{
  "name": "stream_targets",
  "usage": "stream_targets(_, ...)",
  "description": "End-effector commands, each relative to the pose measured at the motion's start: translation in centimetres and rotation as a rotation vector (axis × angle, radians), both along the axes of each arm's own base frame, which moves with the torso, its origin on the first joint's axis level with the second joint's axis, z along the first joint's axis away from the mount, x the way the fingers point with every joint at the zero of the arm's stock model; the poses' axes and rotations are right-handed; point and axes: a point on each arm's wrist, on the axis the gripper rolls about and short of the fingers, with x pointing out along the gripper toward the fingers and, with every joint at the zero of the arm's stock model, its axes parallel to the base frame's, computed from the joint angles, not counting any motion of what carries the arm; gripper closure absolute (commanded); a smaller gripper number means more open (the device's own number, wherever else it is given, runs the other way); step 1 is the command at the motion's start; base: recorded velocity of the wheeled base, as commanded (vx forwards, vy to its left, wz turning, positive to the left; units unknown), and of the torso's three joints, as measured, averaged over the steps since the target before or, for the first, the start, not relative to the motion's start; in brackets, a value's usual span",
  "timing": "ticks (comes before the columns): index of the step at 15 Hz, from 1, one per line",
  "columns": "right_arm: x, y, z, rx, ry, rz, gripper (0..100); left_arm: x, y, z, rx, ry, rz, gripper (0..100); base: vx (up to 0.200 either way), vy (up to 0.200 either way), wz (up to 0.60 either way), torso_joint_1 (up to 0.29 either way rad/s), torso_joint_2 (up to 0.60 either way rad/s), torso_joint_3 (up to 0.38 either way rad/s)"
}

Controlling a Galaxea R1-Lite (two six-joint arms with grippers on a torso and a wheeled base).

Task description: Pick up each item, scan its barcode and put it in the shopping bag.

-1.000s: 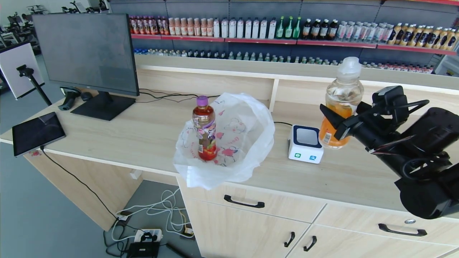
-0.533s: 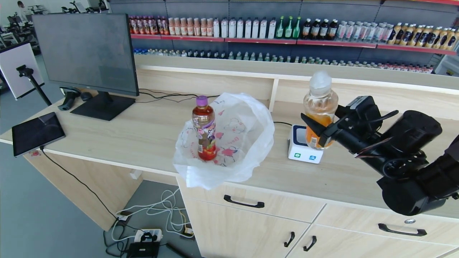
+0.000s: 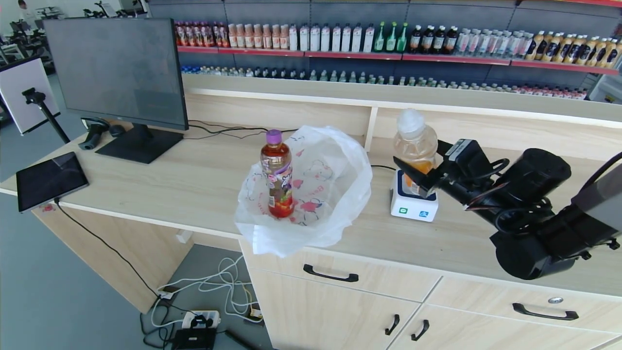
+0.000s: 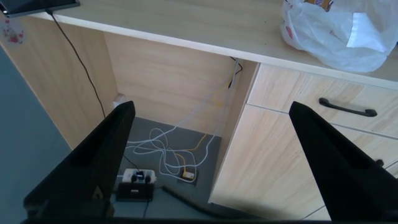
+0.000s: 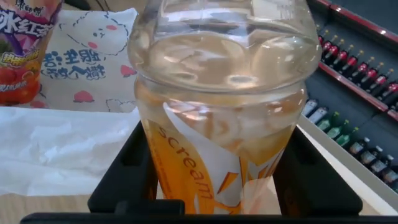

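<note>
Orange bottle gripped over the scanner
Head view: we see our right gripper clamped on it, upright, at 3 o'clock from the shopping bag, where a red bottle stands. Left wrist view: our left gripper gapes wide, empty, before the cabinet. Right wrist view: black fingers press the bottle's sides.

Right arm: glossy black, fat round joint housings. Just behind right gripper: boxy black camera module with pale label. Farther back from right gripper: black cables in loops, thin reddish wire, flat grey panel. Left gripper: two matte black wedge fingers.
</note>
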Motion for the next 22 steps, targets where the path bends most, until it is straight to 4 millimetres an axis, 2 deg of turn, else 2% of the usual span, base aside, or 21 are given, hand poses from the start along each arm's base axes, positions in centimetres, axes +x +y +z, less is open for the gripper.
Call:
stream_targets(1,0.5,0.2,-0.5,-0.035,-0.017,0.026,100,0.0,0.0,0.0,-0.001,0.000,0.000,0,0.000,0.000,0.00,0.000,0.00,0.000)
stream_targets(6,1.5,0.1,2.6,-0.076,-0.207,0.003,100,0.0,0.0,0.0,0.001,-0.003,0.000,0,0.000,0.000,0.00,0.000,0.00,0.000)
stream_targets(12,2.5,-1.9,1.2,-0.142,-0.206,-0.032,100,0.0,0.0,0.0,0.001,-0.005,0.000,0,0.000,0.000,0.00,0.000,0.00,0.000)
stream_targets(15,3.1,-2.1,0.2,-0.152,-0.190,-0.041,100,0.0,0.0,0.0,-0.001,-0.005,0.000,0,0.000,0.000,0.00,0.000,0.00,0.000)
stream_targets(22,4.1,-4.1,-1.0,-0.155,-0.161,-0.094,100,0.0,0.0,0.0,0.001,-0.005,0.000,0,0.000,0.000,0.00,0.000,0.00,0.000)
